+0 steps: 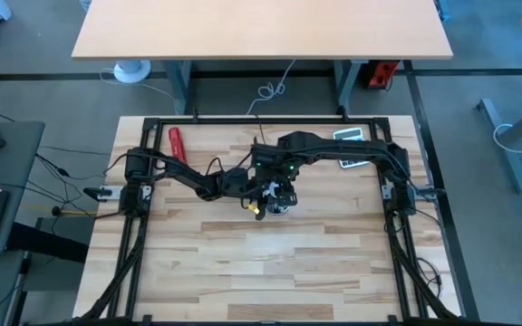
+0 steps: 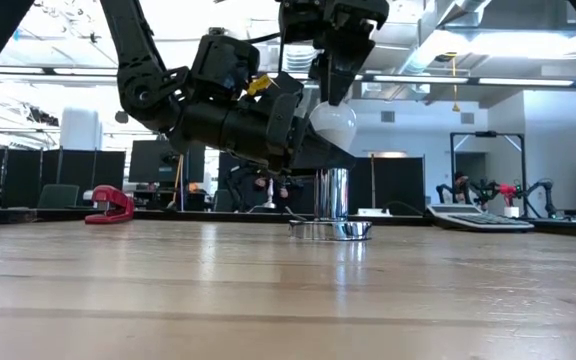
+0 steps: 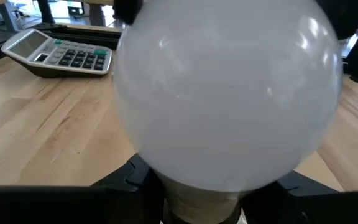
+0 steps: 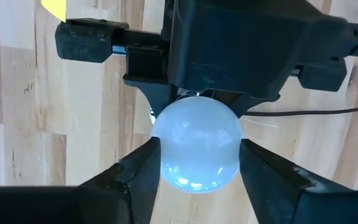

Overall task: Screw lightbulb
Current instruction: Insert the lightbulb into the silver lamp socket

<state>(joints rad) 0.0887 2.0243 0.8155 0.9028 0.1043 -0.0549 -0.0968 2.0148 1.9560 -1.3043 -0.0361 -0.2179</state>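
The white lightbulb [image 2: 333, 125] sits over the middle of the table, in a shiny metal socket [image 2: 334, 195] that stands upright on its round foot. My left gripper [image 2: 293, 135] reaches in from the table's left and is shut on the socket's top. My right gripper [image 4: 199, 168] comes down from above with a finger on either side of the globe [image 4: 194, 149]. In the high view both grippers meet at the bulb [image 1: 279, 203], and the socket is hidden beneath them. My left gripper pinches the socket's top, just below the bulb's neck [image 3: 204, 199], between its two fingers [image 3: 135, 180]. It comes nearly level from the table's left, and the globe sticks out past the fingertips. The bulb's base is in the socket. My right gripper has the globe's two opposite sides [image 4: 160, 158] between its fingers [image 4: 253, 171], coming from above and pointing down. The finger edges lie against the glass. The bulb is clear of the table.
A red stapler [image 1: 178, 145] lies at the far left of the table and a calculator [image 1: 350, 136] at the far right. A black cord [image 4: 303, 112] runs away from the socket. The table's near half is bare wood [image 1: 279, 272].
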